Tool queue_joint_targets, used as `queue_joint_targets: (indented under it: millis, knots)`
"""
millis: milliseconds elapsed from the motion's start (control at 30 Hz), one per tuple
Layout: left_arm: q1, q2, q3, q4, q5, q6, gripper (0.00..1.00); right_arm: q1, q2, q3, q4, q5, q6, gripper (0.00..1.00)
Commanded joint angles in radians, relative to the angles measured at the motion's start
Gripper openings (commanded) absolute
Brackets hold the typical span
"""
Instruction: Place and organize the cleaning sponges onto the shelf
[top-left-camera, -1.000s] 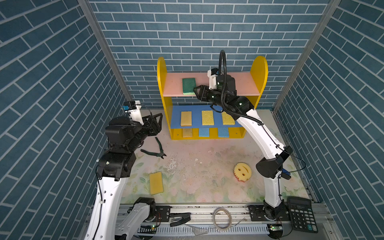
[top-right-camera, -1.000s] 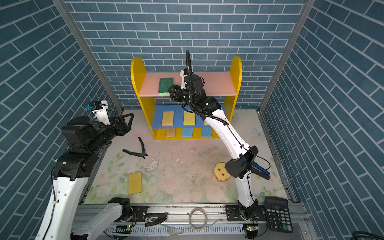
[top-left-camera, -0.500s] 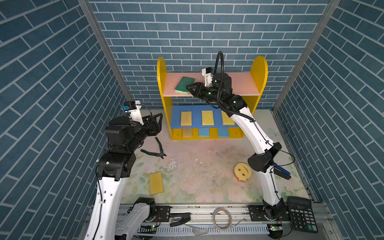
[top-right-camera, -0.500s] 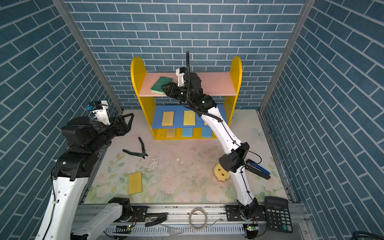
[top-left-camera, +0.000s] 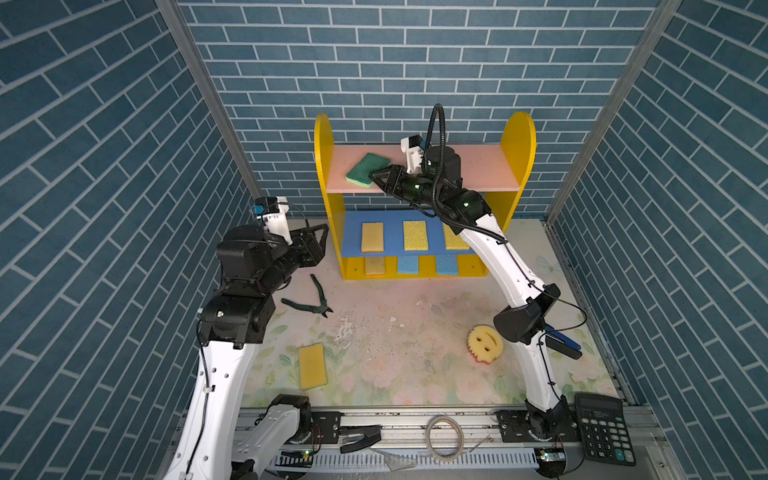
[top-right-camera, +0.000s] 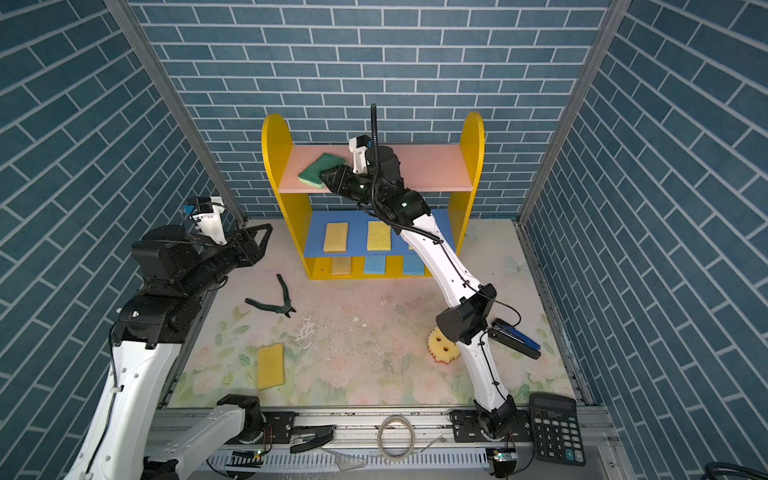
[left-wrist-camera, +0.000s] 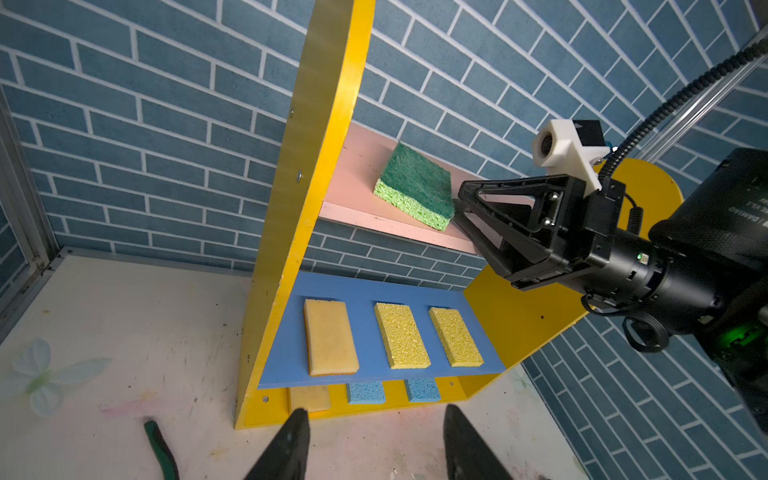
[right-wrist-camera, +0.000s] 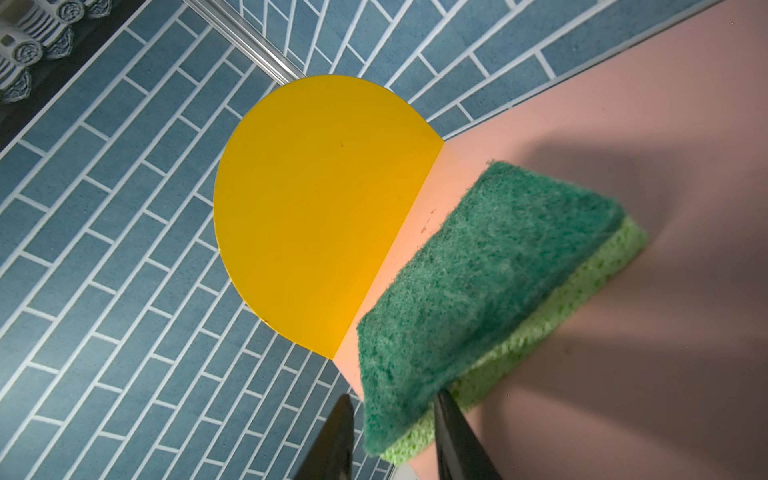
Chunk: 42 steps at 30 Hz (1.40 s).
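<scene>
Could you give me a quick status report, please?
Left gripper open, empty. Right gripper straddling a corner of the dark-green-topped rectangular sponge on the pink top board; grip unconfirmed. Yellow rectangular sponge and round smiley sponge on the floral mat. Nothing obstructing.

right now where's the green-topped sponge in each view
Top view: green-topped sponge on the pink top board, near its left end.
Top view: the same spot on that board.
Left wrist: at the board's front edge, past the yellow side panel.
Right wrist: close up, beside that panel.
Shared landmark: the pink top board.
</scene>
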Motion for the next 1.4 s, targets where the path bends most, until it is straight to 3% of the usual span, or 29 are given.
queue_joint_targets:
  millis: [0,267,367,533,733,967,1100,1367]
  knots:
    - [-0.022,0.060,0.101,-0.007,0.037,0.015,0.49,-0.017,-0.021,-0.047,-0.077,0.094,-0.068,0.35]
    - [-0.232,0.211,0.272,-0.033,-0.101,0.098,0.49,-0.015,-0.067,-0.049,-0.080,0.155,-0.196,0.33]
    - [-0.275,0.252,0.301,-0.026,-0.144,0.105,0.44,-0.014,-0.074,-0.052,-0.104,0.197,-0.253,0.25]
    - [-0.322,0.325,0.368,-0.035,-0.228,0.127,0.45,-0.014,-0.130,-0.146,-0.100,0.238,-0.301,0.20]
    - [-0.332,0.404,0.407,0.009,-0.280,0.111,0.46,-0.014,-0.273,-0.428,0.110,0.201,-0.359,0.20]
    - [-0.359,0.484,0.476,-0.012,-0.372,0.136,0.43,-0.013,-0.389,-0.586,0.167,0.245,-0.416,0.20]
    - [-0.401,0.537,0.537,-0.048,-0.473,0.180,0.43,-0.015,-0.452,-0.692,0.224,0.251,-0.419,0.21]
    - [-0.483,0.657,0.688,-0.136,-0.671,0.265,0.32,-0.022,-0.522,-0.795,0.251,0.279,-0.421,0.22]
